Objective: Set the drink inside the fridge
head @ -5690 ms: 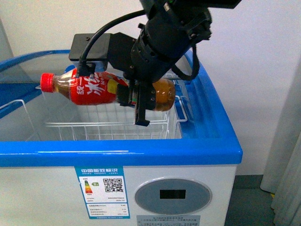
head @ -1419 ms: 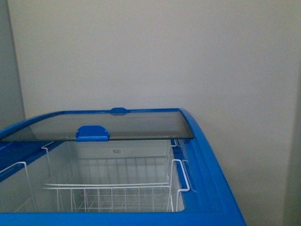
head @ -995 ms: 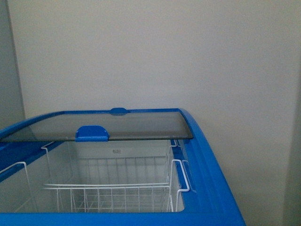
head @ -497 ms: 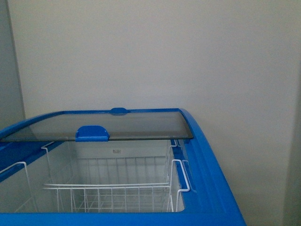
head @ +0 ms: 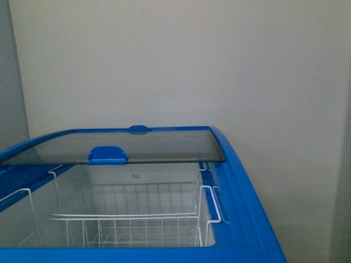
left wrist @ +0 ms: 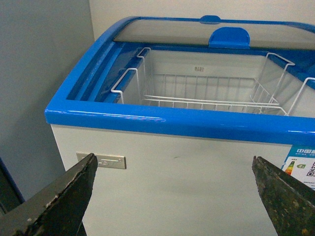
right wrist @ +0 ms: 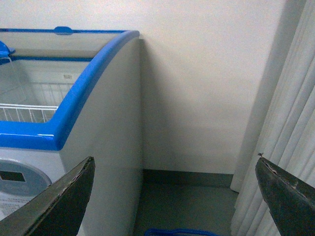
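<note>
The front view looks level across the open top of the fridge (head: 249,219) toward the wall (head: 219,66), close to its near rim. The left wrist view faces the fridge's (left wrist: 172,162) front panel from slightly above, near. The right wrist view faces its right side and the curtain (right wrist: 290,128). All three views share the blue rim and the wire basket (head: 131,227).

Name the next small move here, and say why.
Probably reach the left tool to the blue handle and slide the glass lid shut. The fridge stands open over its wire basket. The left tool and the right tool are open and empty. No drink shows, so I cannot tell whether it is inside.
</note>
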`<state>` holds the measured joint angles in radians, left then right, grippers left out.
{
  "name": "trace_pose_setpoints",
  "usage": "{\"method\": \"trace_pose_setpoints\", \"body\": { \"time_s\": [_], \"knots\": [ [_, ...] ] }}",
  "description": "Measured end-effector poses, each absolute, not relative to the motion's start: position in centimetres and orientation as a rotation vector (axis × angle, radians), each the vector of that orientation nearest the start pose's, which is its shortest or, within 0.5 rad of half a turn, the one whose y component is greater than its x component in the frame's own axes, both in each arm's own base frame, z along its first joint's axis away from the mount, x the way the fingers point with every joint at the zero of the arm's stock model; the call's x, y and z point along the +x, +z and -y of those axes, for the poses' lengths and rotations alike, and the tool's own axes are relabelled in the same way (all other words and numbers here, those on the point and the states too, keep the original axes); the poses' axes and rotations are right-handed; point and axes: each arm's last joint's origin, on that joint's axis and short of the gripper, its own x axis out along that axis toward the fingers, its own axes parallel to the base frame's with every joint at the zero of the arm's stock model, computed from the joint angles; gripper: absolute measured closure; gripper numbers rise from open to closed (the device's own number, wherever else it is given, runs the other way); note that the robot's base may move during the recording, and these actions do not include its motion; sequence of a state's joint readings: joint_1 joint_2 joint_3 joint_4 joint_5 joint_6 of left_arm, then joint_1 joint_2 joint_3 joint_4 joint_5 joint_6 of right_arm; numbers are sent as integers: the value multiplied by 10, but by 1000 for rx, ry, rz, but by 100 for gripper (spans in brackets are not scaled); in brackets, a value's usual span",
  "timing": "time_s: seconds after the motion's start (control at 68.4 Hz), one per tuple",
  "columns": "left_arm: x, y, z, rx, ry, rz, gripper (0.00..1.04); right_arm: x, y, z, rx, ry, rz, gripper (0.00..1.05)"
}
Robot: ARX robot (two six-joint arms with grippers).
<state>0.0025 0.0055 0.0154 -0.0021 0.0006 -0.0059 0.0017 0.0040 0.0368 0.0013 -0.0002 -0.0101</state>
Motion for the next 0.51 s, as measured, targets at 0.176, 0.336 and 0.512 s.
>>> {"method": "trace_pose_setpoints", "body": {
  "time_s": [0.176, 0.336, 0.512],
  "knots": [
    [97, 168, 0, -6, 2, 8, 8, 96, 176, 0, -10, 2, 34, 7],
    [97, 168, 0, -6, 2, 8, 8, 96, 176, 0, -10, 2, 34, 7],
    [97, 168, 0, -6, 2, 8, 8, 96, 176, 0, -10, 2, 34, 7]
  ]
}}
